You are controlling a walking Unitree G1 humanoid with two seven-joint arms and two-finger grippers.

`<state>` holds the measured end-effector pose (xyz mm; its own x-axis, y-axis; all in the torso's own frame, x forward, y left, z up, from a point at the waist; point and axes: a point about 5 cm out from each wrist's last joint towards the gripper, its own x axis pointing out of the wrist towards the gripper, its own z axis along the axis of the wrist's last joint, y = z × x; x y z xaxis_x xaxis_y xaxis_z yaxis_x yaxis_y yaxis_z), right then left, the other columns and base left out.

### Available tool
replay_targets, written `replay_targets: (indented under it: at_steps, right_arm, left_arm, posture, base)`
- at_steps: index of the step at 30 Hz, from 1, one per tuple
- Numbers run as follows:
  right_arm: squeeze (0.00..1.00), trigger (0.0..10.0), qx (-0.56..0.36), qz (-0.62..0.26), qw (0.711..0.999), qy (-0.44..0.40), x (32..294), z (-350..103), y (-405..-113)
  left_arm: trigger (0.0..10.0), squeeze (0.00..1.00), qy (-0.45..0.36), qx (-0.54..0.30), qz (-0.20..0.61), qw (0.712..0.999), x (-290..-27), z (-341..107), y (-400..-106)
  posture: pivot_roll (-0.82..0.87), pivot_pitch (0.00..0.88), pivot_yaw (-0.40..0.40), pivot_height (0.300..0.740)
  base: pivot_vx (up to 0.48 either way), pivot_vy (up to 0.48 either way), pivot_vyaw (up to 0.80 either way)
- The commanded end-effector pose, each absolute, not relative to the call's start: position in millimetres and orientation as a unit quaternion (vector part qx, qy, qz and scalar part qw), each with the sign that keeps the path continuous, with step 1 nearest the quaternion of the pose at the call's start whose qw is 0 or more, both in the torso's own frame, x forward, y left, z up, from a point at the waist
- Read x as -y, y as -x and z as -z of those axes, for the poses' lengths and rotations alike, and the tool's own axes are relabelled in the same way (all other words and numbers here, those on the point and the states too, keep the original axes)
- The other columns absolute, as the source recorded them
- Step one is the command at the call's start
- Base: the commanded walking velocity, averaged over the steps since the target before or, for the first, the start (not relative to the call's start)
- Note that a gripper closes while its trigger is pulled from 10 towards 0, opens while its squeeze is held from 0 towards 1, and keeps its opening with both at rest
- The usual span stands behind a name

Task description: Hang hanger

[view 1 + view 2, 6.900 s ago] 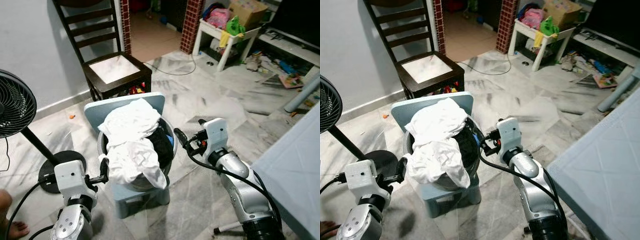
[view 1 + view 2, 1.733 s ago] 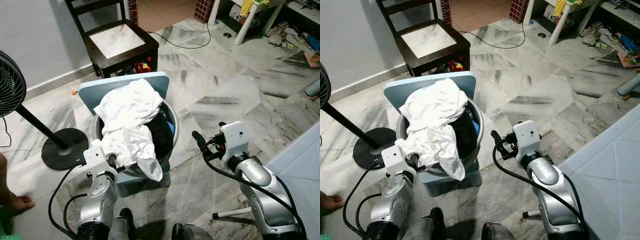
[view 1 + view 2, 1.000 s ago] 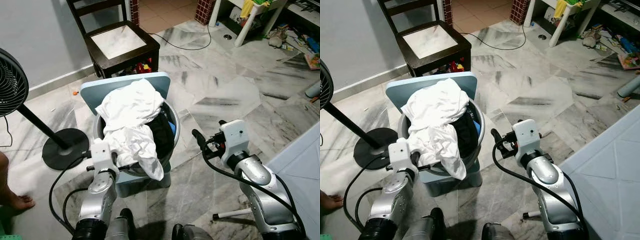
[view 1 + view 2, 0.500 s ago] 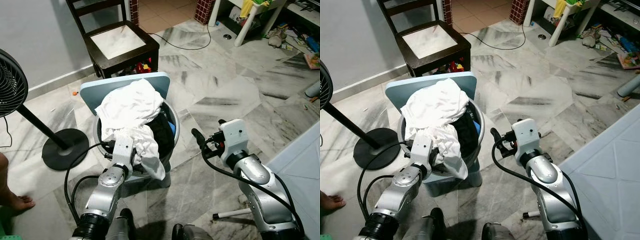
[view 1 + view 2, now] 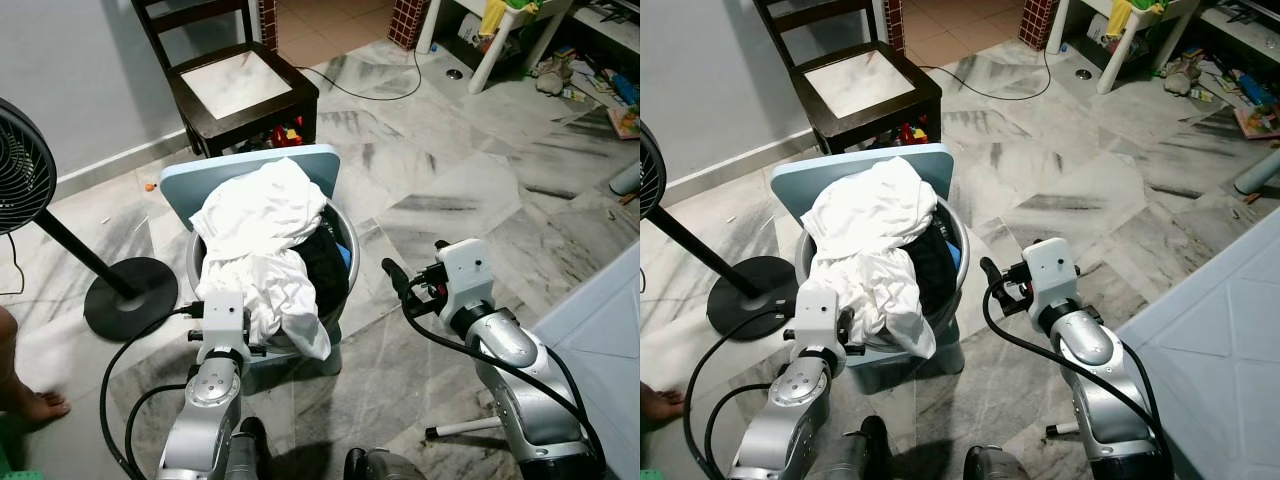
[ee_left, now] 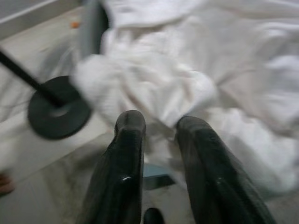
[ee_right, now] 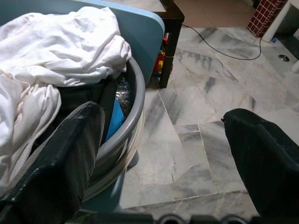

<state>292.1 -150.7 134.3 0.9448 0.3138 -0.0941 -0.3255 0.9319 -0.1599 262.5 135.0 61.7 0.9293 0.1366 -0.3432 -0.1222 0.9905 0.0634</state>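
A grey laundry basket [image 5: 346,246] sits on a light-blue stool [image 5: 300,164], heaped with white clothes [image 5: 255,230] over dark clothing [image 5: 322,275]. My left wrist [image 5: 222,322] is at the basket's front-left rim, just below the hanging white cloth. My left gripper [image 6: 160,122] points at that cloth; its fingers are almost together with only a narrow gap and nothing between them. My right gripper [image 7: 161,113] hangs to the right of the basket, apart from it, wide open and empty, over the marble floor.
A dark wooden chair [image 5: 240,85] stands behind the stool. A standing fan [image 5: 22,180] with a round base [image 5: 130,298] is at the left, beside a person's foot [image 5: 25,400]. A pale blue surface [image 5: 610,320] borders the right; a cluttered white table [image 5: 500,30] is at the back.
My left arm, pressed up against the white clothes half a second ago, has drawn back down and left to the basket's front rim. The right arm has barely moved since then.
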Motion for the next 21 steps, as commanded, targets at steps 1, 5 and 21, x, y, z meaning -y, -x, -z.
replay_targets:
  at_steps: [1,5,21]
  right_arm:
    - [0.00,10.0,-0.037,-0.159,0.983,0.088,152.6,-131.8,-292.0]
    - [0.00,10.0,-0.037,-0.157,0.983,0.089,154.4,-131.9,-292.6]
    - [0.00,10.0,-0.034,-0.160,0.983,0.088,152.8,-132.4,-294.9]
  left_arm:
    - [10.0,1.00,-0.001,-0.180,-0.084,0.980,-130.1,-63.0,-257.9]
    - [10.0,1.00,0.054,-0.169,-0.068,0.982,-122.4,-70.5,-255.1]
    - [10.0,1.00,0.149,-0.233,-0.119,0.954,-125.8,-56.6,-242.2]
  posture:
    - [-0.05,0.241,-0.056,0.740]
    - [-0.05,0.241,-0.054,0.740]
    - [-0.04,0.237,-0.055,0.740]
  base:
    - [0.000,0.000,0.00]
    - [0.000,0.000,0.00]
    - [0.000,0.000,0.00]
